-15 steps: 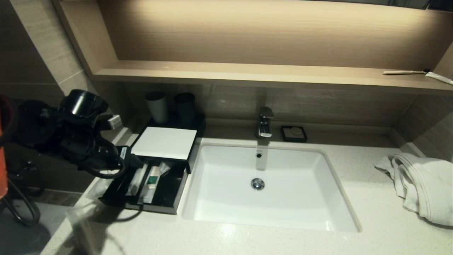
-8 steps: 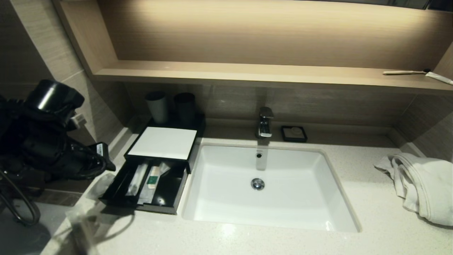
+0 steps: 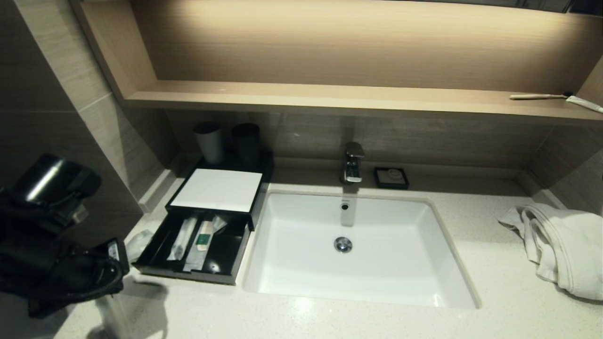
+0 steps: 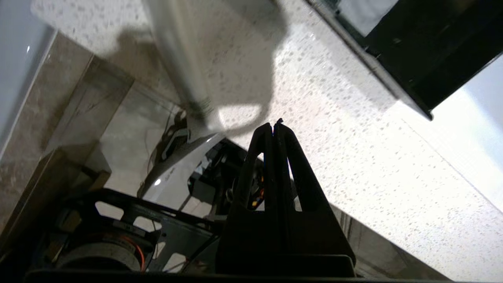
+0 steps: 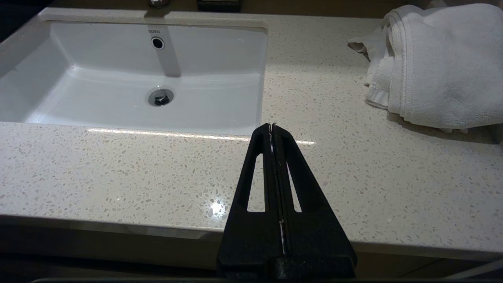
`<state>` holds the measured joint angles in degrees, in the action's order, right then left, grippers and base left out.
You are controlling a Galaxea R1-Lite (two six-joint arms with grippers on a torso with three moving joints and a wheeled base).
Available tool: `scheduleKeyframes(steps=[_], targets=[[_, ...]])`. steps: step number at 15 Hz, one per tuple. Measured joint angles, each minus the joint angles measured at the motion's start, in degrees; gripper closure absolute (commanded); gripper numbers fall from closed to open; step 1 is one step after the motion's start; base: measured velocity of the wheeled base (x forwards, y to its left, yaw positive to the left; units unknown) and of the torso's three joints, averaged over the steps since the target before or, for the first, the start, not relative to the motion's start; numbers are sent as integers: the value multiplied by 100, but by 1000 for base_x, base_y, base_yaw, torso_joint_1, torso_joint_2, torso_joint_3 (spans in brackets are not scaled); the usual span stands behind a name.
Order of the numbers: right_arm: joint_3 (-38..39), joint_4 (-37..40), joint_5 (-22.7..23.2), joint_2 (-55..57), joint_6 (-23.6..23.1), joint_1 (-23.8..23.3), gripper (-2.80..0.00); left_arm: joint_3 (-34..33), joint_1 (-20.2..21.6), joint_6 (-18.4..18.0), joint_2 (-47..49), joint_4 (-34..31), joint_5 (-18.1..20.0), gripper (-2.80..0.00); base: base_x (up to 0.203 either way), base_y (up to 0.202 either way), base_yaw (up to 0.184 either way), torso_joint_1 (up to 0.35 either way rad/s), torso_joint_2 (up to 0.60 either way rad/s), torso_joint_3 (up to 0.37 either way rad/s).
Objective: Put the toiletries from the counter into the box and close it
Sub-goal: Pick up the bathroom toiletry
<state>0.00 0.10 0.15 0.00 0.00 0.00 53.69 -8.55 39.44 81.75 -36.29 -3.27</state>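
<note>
Black drawer-style box [image 3: 198, 245] with the white lid sits open left of the white sink [image 3: 358, 245], sachets already inside. A crinkly clear plastic packet [image 3: 137, 241] lies on the speckled counter [image 3: 330, 320] just beside it: probably light, floppy and slippery, so pinch an edge. Left gripper [image 4: 275, 125] hangs off the counter's corner, fingers pressed together; right gripper [image 5: 272, 126] likewise, parked near the front edge.

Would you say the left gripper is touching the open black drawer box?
Apart. In the head view, the left gripper sits off the counter's left end, with the clear plastic packet between it and the open black drawer box.
</note>
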Motion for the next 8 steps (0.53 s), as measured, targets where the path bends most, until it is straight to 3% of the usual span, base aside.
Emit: scheduleKeyframes(steps=[4,8], targets=[[0,-2,1,0,0,0,0,-582,-40,187,-163,-49,69,0,0,0,0,0,0,0],[0,0,1,0,0,0,0,-945,-43,223,-292,-83,654,0,0,0,0,0,0,0]])
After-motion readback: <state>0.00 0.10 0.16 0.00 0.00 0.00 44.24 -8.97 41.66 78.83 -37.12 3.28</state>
